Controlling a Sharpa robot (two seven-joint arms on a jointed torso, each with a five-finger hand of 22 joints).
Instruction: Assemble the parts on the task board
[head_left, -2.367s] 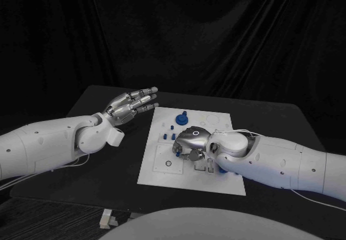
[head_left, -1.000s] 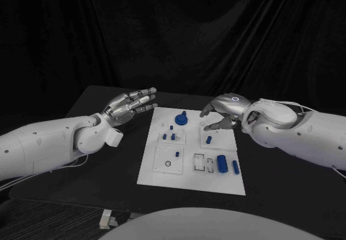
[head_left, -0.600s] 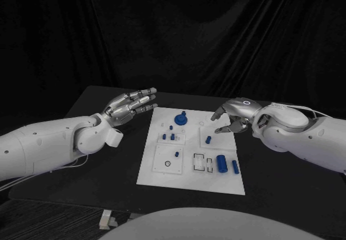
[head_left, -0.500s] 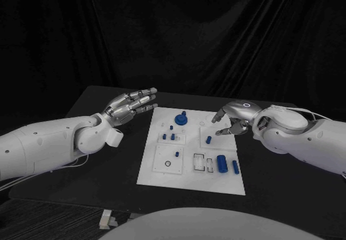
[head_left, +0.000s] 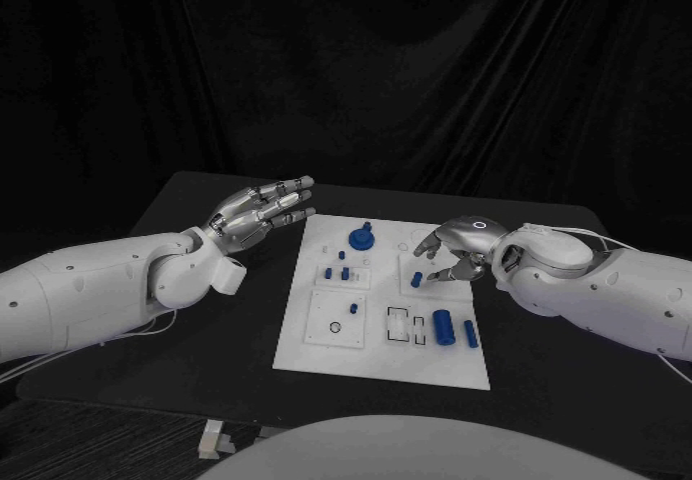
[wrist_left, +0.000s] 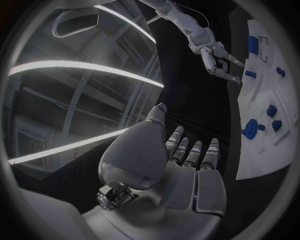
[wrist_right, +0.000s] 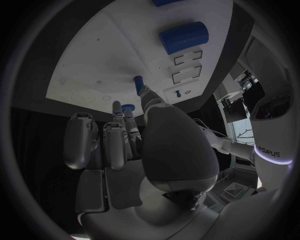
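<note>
Since half a second ago I see the right hand (head_left: 456, 250) has come in from the board's right edge, now above the right-hand square panel. Since 2.4 s back it has left the board's lower middle. Left hand unmoved.

Left to right:

Left silver many-fingered hand (head_left: 263, 212): off the board's upper left corner, above the black table (head_left: 173, 330), fingers straight and close together, holding nothing. Left wrist view agrees (wrist_left: 181, 170).

White flat rectangular task board (head_left: 325, 360): matte plate in the middle of the table, split into square panels with outlined slots. Blue parts I count in the head view: one round knobbed disc (head_left: 361, 239) near the top, about three tiny pegs (head_left: 338, 270) clustered below it, one short upright peg (head_left: 417, 279) on the right panel, one thick cylinder (head_left: 444, 327) and one thinner bar (head_left: 470, 335) lying side by side lower right. One small black ring outline (head_left: 338, 326) on the lower left panel.

Right hand: fingers curled downward, tips just above the short upright peg. Right wrist view (wrist_right: 134, 150) shows two fingertips close at the peg (wrist_right: 138, 84); whether they are pinching it, I cannot tell.
</note>
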